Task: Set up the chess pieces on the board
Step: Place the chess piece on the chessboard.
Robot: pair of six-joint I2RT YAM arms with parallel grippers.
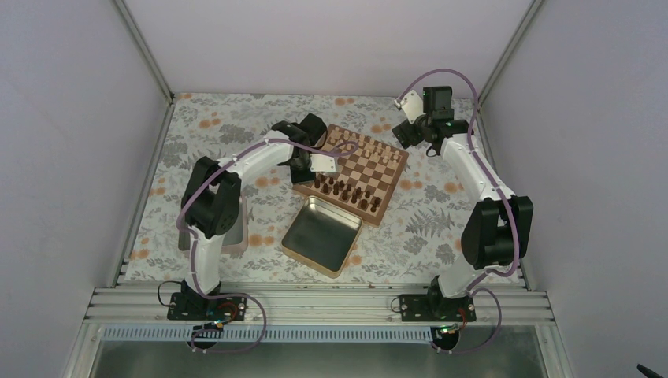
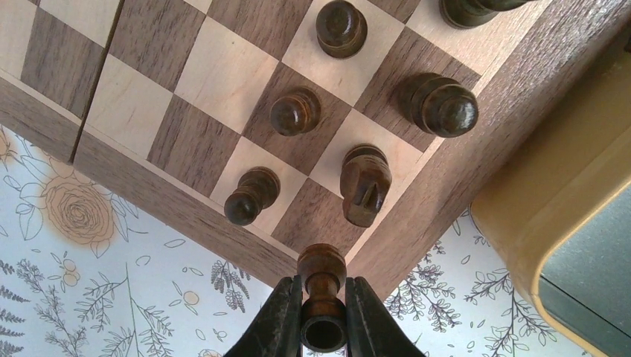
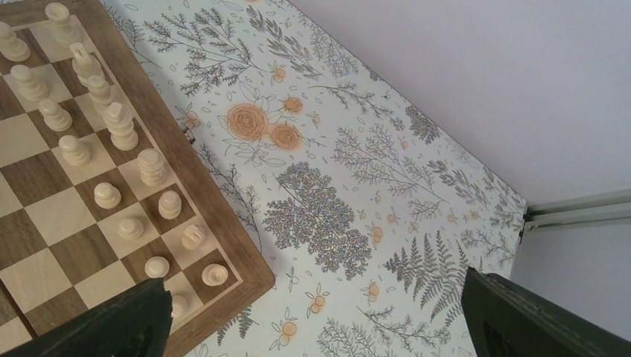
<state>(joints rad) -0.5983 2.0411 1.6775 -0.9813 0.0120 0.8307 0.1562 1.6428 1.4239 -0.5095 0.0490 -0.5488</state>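
- A dark chess piece [image 2: 321,264] is at the bottom centre of the left wrist view, pinched between the two black fingers of the left gripper [image 2: 323,316]. Its top reaches the edge of the board's brown border, near a corner.
- The board [image 1: 370,168] lies at the centre of the top view, turned at an angle on a floral tablecloth [image 1: 441,220].
- The other dark chess pieces [image 1: 346,189] stand in two rows along the board's lower edge in the top view. The left wrist view shows six of them up close, among them a knight [image 2: 364,186].
- Pale chess pieces [image 3: 111,119] fill two rows along the board's upper edge.
- An open square metal tin [image 1: 321,235] sits just beside the board's lower edge.
- A second tin [image 1: 239,228] lies at left, partly hidden under the left arm.
- The right gripper [image 3: 316,320] hangs over the tablecloth beside the pale pieces' corner of the board. Its fingers [image 3: 111,327] are spread wide with nothing between them.
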